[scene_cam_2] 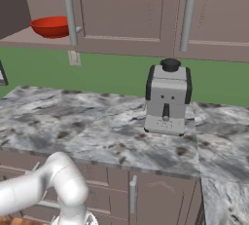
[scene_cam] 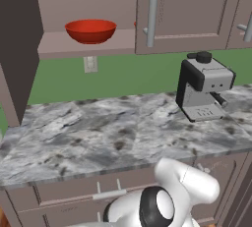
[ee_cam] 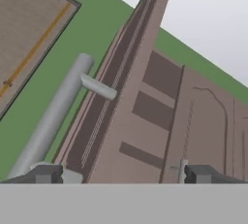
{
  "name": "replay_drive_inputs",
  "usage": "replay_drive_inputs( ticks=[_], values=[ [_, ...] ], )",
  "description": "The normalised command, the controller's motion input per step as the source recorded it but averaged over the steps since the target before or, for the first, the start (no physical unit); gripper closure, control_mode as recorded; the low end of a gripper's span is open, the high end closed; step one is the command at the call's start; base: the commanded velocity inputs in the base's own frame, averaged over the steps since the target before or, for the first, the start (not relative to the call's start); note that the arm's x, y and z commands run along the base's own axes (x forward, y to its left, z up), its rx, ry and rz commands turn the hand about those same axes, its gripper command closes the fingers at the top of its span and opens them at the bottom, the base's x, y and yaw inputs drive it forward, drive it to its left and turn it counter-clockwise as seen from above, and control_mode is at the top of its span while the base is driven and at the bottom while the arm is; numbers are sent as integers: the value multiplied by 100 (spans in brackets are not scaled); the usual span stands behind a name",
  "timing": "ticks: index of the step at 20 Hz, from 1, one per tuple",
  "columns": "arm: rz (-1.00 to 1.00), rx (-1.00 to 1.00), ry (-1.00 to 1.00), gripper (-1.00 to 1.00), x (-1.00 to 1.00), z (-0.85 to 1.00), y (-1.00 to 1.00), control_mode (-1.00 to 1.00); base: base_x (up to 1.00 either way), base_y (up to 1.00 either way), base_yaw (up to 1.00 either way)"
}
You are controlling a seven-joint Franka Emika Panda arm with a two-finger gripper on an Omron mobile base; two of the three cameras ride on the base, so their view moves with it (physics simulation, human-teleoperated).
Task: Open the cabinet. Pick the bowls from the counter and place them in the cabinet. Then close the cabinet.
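The cabinet [scene_cam: 192, 10] [scene_cam_2: 121, 9] has its left door [scene_cam: 19, 49] swung open and its right door shut. One red bowl [scene_cam: 91, 30] [scene_cam_2: 51, 27] rests inside on the cabinet floor. A sliver of red [scene_cam: 135, 23] peeks out at the edge of the shut door. The marbled counter [scene_cam: 98, 132] [scene_cam_2: 87, 121] holds no bowl. In the hand view my gripper [ee_cam: 124, 174] is open with nothing between its fingers. It faces a cabinet door [ee_cam: 131, 82] seen edge-on, and the lower end of that door's grey bar handle [ee_cam: 53, 116] is close to my left fingertip [ee_cam: 46, 173].
A grey and black coffee machine [scene_cam: 204, 86] [scene_cam_2: 168, 100] stands on the right of the counter. Brown drawer fronts [scene_cam: 74, 191] run under the counter edge. A narrower door with its own handle [scene_cam_2: 187, 17] hangs to the right. The wall behind [scene_cam: 123, 73] is green.
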Motion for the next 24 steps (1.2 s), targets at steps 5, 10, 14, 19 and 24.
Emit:
replay_drive_inputs(
  ticks=[5,10,14,19,24],
  values=[
    [0,4,0,-100,38,-28,0,-100,0,0,0],
    [0,4,0,-100,34,-19,0,-100,0,0,0],
    [0,4,0,-100,34,-1,-7,-100,0,0,0],
    [0,4,0,-100,30,0,-15,-100,0,0,0],
    [0,7,0,-100,32,-3,-21,-100,0,0,0]
  ],
)
